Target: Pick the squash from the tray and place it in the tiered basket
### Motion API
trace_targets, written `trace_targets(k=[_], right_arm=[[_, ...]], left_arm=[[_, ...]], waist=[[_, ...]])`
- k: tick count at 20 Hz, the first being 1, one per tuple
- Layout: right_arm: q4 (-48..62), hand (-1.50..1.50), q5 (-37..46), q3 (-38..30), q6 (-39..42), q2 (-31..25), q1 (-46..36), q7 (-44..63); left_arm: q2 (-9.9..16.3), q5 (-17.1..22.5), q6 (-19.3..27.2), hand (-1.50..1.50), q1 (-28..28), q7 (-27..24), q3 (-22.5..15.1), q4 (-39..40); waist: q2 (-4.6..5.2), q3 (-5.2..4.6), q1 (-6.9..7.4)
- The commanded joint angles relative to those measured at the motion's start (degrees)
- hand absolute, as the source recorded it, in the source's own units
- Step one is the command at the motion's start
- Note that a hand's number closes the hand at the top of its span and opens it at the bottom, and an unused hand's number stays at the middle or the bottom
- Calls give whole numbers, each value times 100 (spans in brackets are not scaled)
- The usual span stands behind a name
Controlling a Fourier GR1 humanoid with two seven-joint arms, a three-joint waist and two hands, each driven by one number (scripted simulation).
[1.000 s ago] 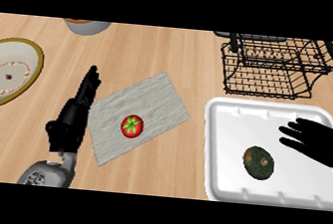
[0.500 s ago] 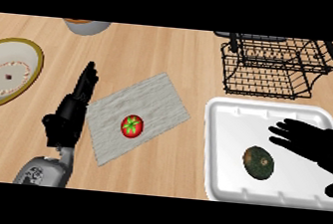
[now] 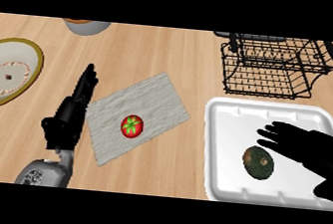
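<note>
Two hands: the left in from the lower edge, the right in from the right edge, over a pale wooden worktop (image 3: 167,49).
Worktop: spans the whole view, bears everything below.
Tray (image 3: 228,114): white, square with rounded corners, at lower right, just below the basket.
Tiered basket (image 3: 280,69): black wire, at upper right, partly cut by the upper edge; nothing seen inside.
Cloth (image 3: 151,105): grey, rectangular, laid at a slant in the middle, just left of the tray but apart from it.
Plate (image 3: 6,77): cream with a yellow rim and a patterned centre, at the left edge, partly out of view.
Right hand (image 3: 310,151): black, over the tray's right half, fingers (image 3: 271,138) straight and spread, pointing left, holding nothing (fingertips just above and right of the squash, contact not clear).
Left hand (image 3: 70,113): black, at the cloth's left edge, fingers straight and pointing up toward the far side, holding nothing; grey forearm below it.
Bowl (image 3: 87,25): grey with an orange inside, at the top edge, mostly cut off.
Squash (image 3: 257,163): dark green, oval, mottled, lying in the tray near its middle, well apart from the basket.
Tomato (image 3: 131,126): red with a green stem star, on the cloth's lower half.
</note>
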Motion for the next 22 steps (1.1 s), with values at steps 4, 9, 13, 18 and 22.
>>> trace_targets(k=[4,9,13,18,22], right_arm=[[111,-150,321,48,197,151,-5,-274],[415,-150,580,257,189,513,-184,-29],[275,-150,634,202,330,705,-198,52],[431,-150,735,148,245,770,-178,-113],[870,-150,926,239,21,1001,-324,-130]], left_arm=[[-60,25,-165,0,2,-46,193,43],[-138,-103,-161,0,105,-176,185,155],[-218,-198,-161,0,-86,-213,246,232],[-312,-363,-166,0,-6,261,79,-148],[-123,-154,-363,0,-256,90,503,113]], waist=[[-1,-1,-9],[3,-1,1],[1,-1,-9],[-2,0,-5],[4,-1,-3]])
